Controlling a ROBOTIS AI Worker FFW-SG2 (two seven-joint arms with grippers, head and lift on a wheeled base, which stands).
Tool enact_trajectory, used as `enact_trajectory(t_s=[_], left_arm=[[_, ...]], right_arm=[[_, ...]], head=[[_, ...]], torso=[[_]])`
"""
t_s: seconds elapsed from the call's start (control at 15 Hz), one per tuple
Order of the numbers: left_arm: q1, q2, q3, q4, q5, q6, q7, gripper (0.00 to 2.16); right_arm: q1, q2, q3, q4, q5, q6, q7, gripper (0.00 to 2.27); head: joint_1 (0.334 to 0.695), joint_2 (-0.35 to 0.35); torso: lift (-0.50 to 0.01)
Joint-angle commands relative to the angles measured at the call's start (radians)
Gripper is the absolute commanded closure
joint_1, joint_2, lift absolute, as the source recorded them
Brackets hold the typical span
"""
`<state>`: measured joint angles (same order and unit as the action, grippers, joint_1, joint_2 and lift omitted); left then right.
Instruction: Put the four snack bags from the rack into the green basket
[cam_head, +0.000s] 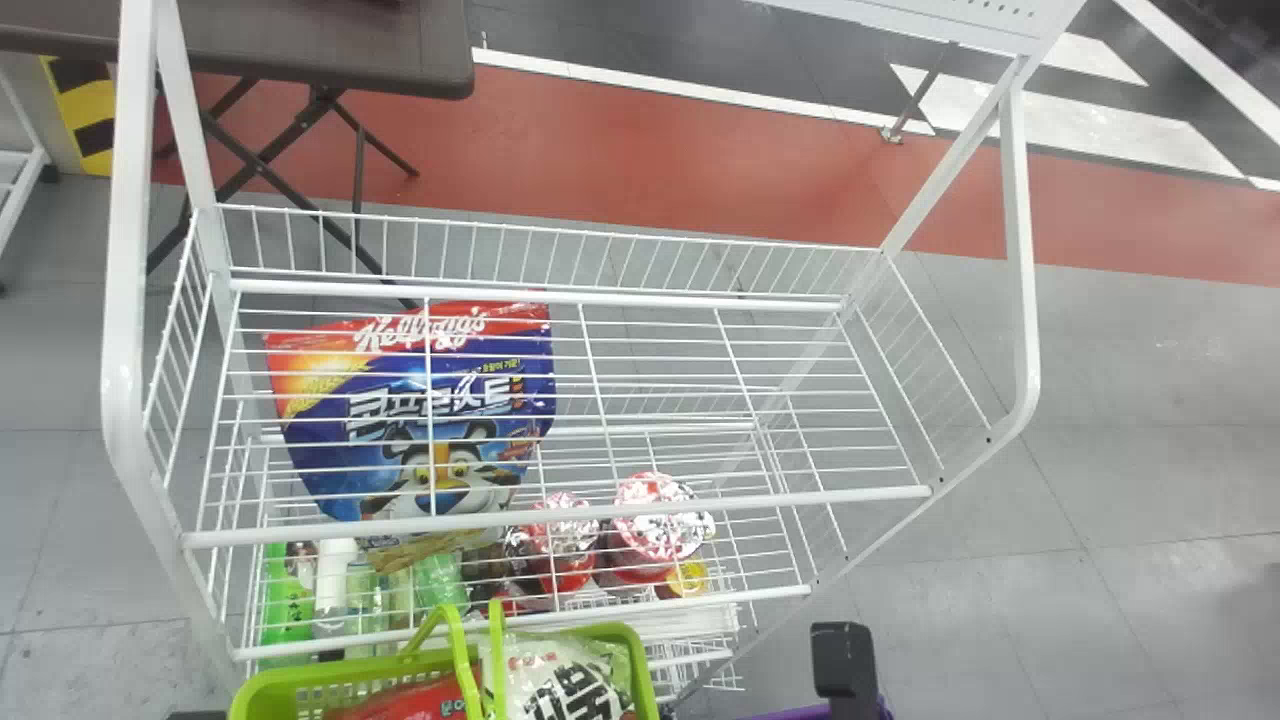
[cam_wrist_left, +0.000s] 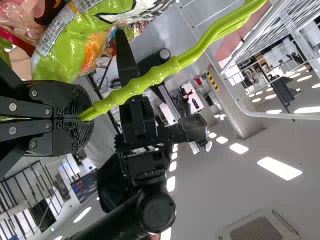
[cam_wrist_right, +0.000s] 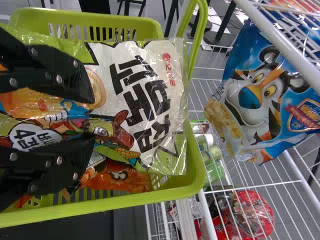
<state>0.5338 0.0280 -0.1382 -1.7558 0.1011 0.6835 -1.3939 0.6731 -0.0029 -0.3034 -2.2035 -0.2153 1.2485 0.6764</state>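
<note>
The green basket (cam_head: 640, 665) hangs at the rack's front. In the left wrist view, my left gripper (cam_wrist_left: 84, 118) is shut on its green handle (cam_wrist_left: 145, 80). A black part of my right gripper (cam_head: 845, 660) rises at the bottom edge, right of the basket. In the right wrist view, the right gripper (cam_wrist_right: 93, 119) stands open, fingers apart over a white and green snack bag (cam_wrist_right: 145, 95). That bag lies in the basket (cam_wrist_right: 197, 175) on top of an orange-red bag (cam_wrist_right: 120, 181). A blue snack bag with a tiger (cam_head: 450, 400) stands under the rack's upper shelf (cam_head: 700, 400).
Bottles (cam_head: 335, 590) and red-lidded tubs (cam_head: 655, 520) stand on the lower shelf under the wire mesh. White posts (cam_head: 125, 300) rise at both ends of the rack. Behind it is a dark folding table (cam_head: 350, 50).
</note>
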Motion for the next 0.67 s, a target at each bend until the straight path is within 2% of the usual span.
enact_trajectory(t_s=[0.0,0.2,0.33,0.6], left_arm=[[0.0,0.0,0.0,0.001,0.0,0.0,0.003,1.9],[-0.003,-0.002,-0.003,0.002,0.0,0.0,0.009,1.9],[-0.005,-0.002,-0.003,0.004,0.0,0.0,0.009,1.9],[-0.005,-0.002,0.0,0.009,0.0,0.0,0.013,1.9]], right_arm=[[0.0,0.0,-0.036,-0.019,-0.001,0.021,0.0,0.05],[0.01,0.004,-0.074,-0.058,-0.012,0.027,-0.003,0.05],[0.017,0.004,-0.094,-0.088,-0.029,-0.062,-0.009,0.07],[0.068,0.004,-0.091,-0.165,-0.047,-0.599,-0.08,0.07]], head=[[0.695,-0.35],[0.695,-0.35],[0.695,-0.35],[0.695,-0.35]], torso=[[-0.006],[-0.006],[-0.006],[-0.006]])
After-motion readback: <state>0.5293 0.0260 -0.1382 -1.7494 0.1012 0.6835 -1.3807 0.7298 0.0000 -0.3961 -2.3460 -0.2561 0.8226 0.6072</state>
